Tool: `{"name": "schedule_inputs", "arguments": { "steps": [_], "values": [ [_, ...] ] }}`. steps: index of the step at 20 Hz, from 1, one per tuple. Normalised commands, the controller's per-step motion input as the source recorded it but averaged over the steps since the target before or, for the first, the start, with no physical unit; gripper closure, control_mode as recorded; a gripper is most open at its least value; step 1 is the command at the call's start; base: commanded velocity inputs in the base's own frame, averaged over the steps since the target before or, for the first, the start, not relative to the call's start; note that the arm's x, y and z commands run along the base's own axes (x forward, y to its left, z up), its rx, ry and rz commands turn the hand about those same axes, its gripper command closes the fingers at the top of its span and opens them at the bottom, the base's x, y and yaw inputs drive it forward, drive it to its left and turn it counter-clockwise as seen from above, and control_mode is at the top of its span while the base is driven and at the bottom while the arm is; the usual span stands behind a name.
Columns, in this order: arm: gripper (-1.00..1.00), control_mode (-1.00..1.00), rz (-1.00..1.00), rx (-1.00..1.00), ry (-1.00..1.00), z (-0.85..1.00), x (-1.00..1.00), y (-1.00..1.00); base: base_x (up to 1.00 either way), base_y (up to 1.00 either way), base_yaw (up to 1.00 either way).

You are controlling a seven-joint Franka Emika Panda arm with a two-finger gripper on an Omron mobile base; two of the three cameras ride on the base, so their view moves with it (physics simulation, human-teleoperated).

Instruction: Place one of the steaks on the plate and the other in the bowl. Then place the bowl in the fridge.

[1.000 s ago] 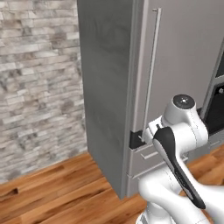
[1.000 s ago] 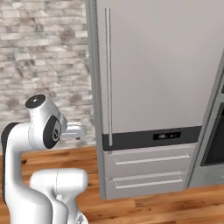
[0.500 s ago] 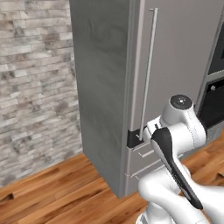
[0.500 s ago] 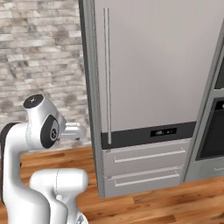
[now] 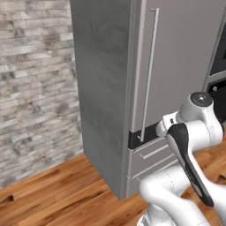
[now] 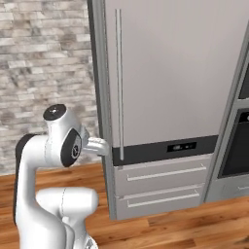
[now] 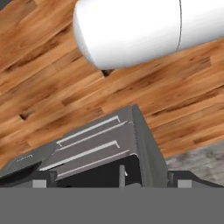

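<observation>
Fridge [image 6: 170, 73] door shut, two drawers [image 6: 163, 185] below; brick wall [image 5: 35, 88] on the left, wood floor [image 7: 52, 87]. Gripper [image 7: 111, 183] jaws fully spread, holding nothing.

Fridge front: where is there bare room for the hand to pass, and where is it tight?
Bare wooden floor lies open between the brick wall and the fridge, left of its closed door. It is tight at the long handle, low down near the drawers, but the arm's wrist sits well out in front of the door.
</observation>
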Motion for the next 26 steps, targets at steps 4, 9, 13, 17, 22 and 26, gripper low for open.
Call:
{"name": "schedule_inputs", "arguments": {
  "steps": [4, 9, 13, 17, 22, 26],
  "values": [
    [-1.00, -1.00, 0.14, 0.15, -0.33, 0.14, -0.10, -0.67, 0.00, 0.00, 0.00],
    [-1.00, -1.00, 0.21, 0.07, -0.47, 0.06, -0.09, -0.39, 0.00, 0.00, 0.00],
    [-1.00, -1.00, 0.11, 0.00, -0.50, 0.00, 0.00, -0.03, 0.00, 0.00, 0.00],
    [-1.00, -1.00, 0.01, 0.00, -0.49, 0.00, 0.00, 0.06, 0.00, 0.00, 0.00],
    [-1.00, -1.00, 0.00, 0.00, -0.34, 0.00, 0.01, 0.18, 0.00, 0.00, 0.00],
    [-1.00, -1.00, 0.00, 0.00, -0.29, 0.00, 0.10, 0.29, 0.00, 0.00, 0.00]
  ]
}}
